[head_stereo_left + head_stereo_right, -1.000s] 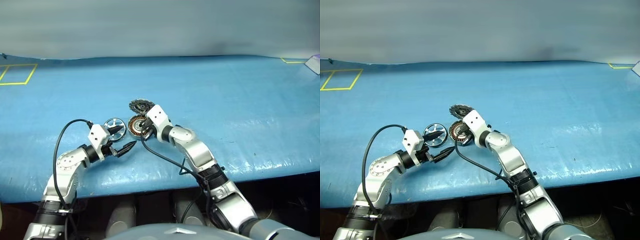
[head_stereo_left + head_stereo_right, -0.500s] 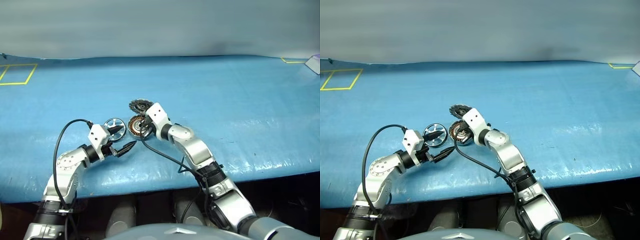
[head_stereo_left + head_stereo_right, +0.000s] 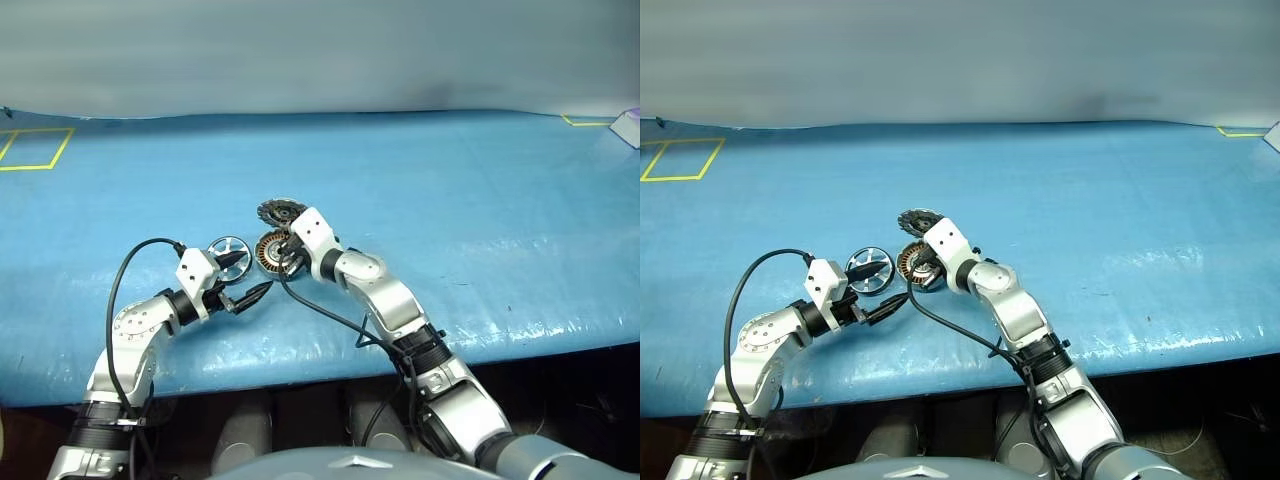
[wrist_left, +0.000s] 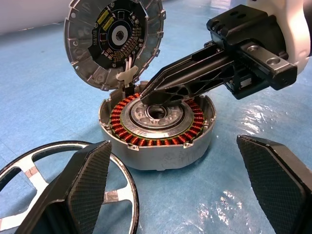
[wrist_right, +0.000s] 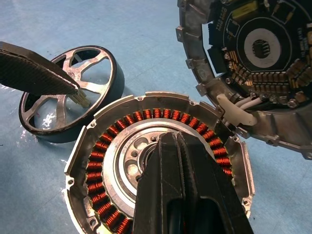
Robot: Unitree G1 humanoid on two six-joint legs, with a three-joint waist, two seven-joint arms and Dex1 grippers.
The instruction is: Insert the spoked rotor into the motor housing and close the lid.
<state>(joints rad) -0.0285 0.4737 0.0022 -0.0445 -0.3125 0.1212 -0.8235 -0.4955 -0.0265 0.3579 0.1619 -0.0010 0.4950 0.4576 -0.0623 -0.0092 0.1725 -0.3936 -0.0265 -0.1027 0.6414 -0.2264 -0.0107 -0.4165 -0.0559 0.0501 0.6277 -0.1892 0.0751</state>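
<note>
Over the motor housing, right gripper, fingers pressed together, tips at the silver centre hub inside the copper windings. Beside the motor housing, left gripper, fingers spread wide and empty, one over the spoked rotor. Behind the motor housing, lid, tilted up, joined by white wires. Beneath all, blue table cover.
</note>
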